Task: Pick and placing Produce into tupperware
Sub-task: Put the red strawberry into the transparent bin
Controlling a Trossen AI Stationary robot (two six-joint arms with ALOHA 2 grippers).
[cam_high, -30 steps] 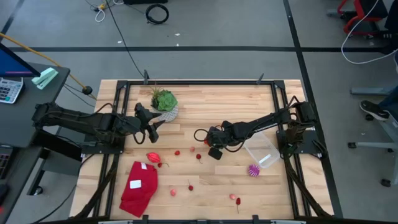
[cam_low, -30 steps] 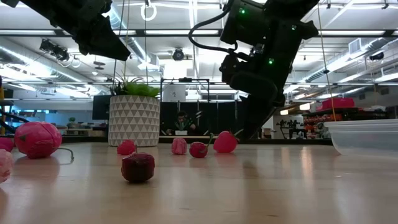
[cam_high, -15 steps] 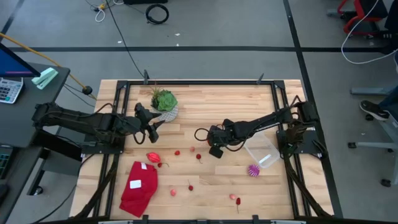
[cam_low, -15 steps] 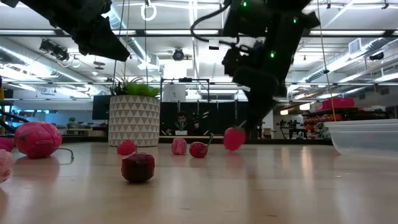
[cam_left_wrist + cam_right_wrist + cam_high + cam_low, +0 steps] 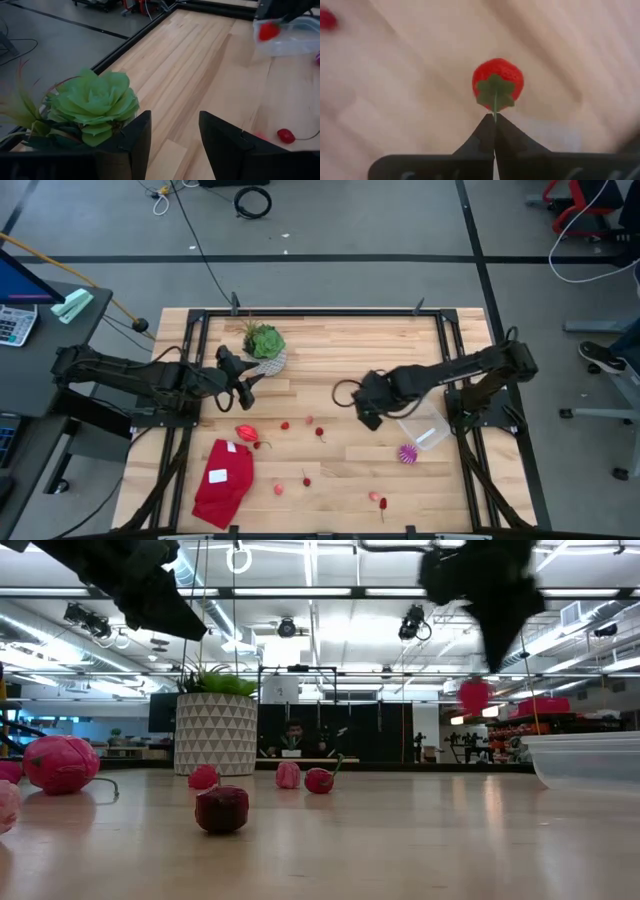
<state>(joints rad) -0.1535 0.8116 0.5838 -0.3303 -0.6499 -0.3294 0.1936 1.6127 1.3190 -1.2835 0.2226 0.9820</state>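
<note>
Red strawberry point(image 5: 497, 84) hangs by its thin stem from your right gripper point(image 5: 494, 119), whose fingers are pinched together on it, clear above the table and just beside the tupperware point(image 5: 421, 425). Carry it level and slowly; that stem grip looks weak. Release only over the box's middle. Left gripper point(image 5: 172, 130) waits, parted and empty, by the plant point(image 5: 92, 105).

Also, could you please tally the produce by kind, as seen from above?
Small red or pink pieces lying loose: 8
Larger pink piece: 1
Purple striped ball: 1
Strawberry held by the right gripper: 1
Total: 11
</note>
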